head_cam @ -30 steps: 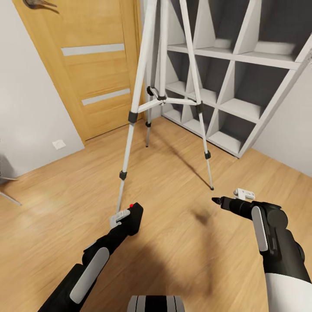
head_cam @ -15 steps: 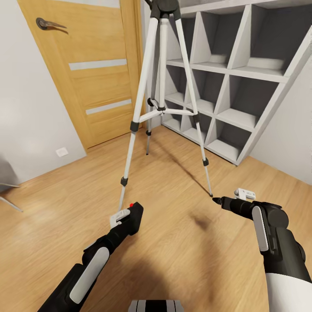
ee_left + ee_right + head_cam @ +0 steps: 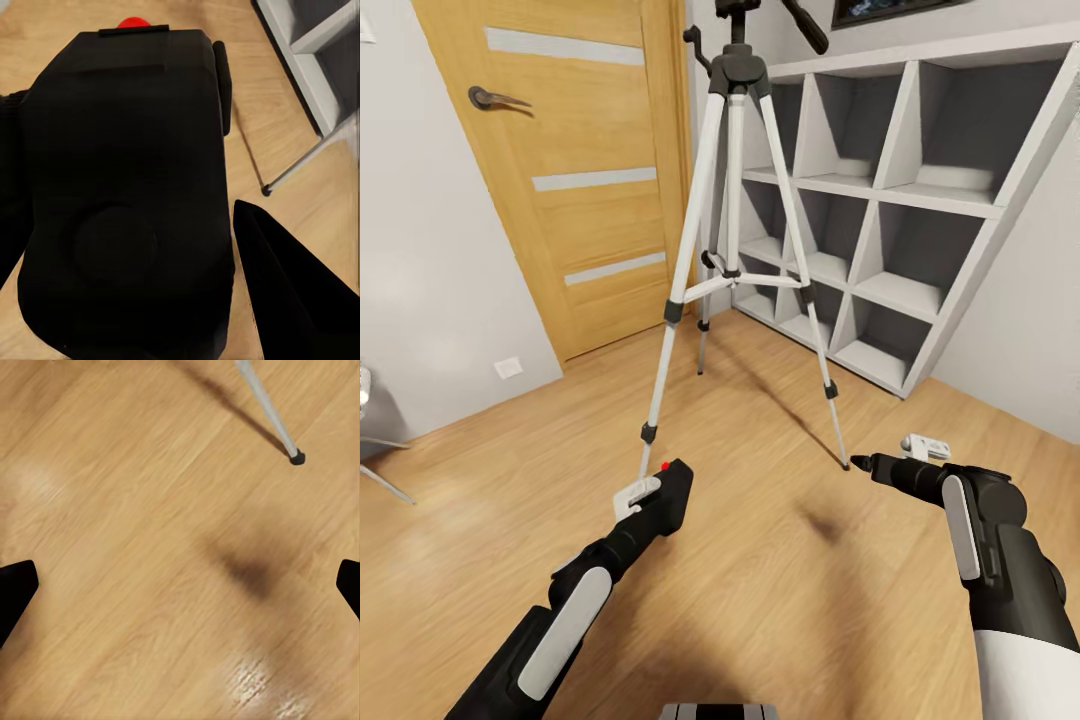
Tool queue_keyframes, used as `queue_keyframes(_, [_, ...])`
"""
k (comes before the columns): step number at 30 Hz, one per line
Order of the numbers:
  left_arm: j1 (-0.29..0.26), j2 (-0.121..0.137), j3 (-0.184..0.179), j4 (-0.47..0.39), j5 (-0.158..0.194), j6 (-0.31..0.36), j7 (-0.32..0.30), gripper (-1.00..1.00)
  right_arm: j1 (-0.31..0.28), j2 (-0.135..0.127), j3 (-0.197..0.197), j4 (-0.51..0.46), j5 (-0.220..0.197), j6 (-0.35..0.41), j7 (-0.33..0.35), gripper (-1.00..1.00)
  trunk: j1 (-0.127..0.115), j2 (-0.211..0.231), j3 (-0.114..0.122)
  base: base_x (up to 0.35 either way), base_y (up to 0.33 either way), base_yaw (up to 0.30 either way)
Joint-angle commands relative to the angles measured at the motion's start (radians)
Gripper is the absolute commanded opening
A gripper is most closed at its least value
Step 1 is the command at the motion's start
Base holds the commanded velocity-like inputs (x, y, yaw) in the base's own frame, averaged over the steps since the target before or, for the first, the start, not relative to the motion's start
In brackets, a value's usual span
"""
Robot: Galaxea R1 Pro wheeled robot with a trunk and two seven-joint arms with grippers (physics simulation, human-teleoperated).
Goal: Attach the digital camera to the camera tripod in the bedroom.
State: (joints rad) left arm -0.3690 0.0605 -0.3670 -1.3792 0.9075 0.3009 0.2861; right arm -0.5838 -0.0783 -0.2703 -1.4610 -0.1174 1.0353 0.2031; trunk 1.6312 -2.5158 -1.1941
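Note:
The camera tripod stands on the wood floor in front of me, silver-white legs spread. Its dark grey head and pan handle are at the top of the head view. My left gripper is low near the tripod's front left foot, shut on the black digital camera with its red dot upward. That camera looms large in the left wrist view, beside a black finger. My right gripper hangs open and holds nothing, close to the tripod's right foot.
A wooden door is behind the tripod on the left and white cube shelves on the right. A dark picture's lower edge sits above the shelves. A metal chair leg pokes in at far left.
The head camera has tilted up, so the tripod's head and pan handle have come into the picture. Both arms and the held camera stay where they were.

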Motion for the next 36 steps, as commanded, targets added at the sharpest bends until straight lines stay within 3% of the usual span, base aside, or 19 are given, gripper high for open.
queue_keyframes(1, [-0.001, 0.001, -0.002, -0.004, 0.010, 0.001, 0.008, -1.00, -0.001, 0.000, 0.000, -0.001, -0.008, 0.005, -0.004, 1.00, -0.001, 0.000, 0.003, 0.000, 0.000, 0.000])
queue_keyframes(9, [-0.001, 0.004, -0.001, -0.006, 0.039, 0.001, 0.008, -1.00, -0.001, 0.000, -0.001, -0.001, -0.010, 0.005, -0.004, 1.00, -0.004, 0.002, 0.034, 0.000, 0.000, 0.000])
queue_keyframes(36, [-0.001, 0.005, -0.001, -0.003, 0.045, 0.001, 0.008, -1.00, -0.001, 0.002, -0.003, -0.001, -0.008, 0.006, -0.004, 1.00, -0.016, 0.008, 0.138, 0.000, 0.000, 0.000])
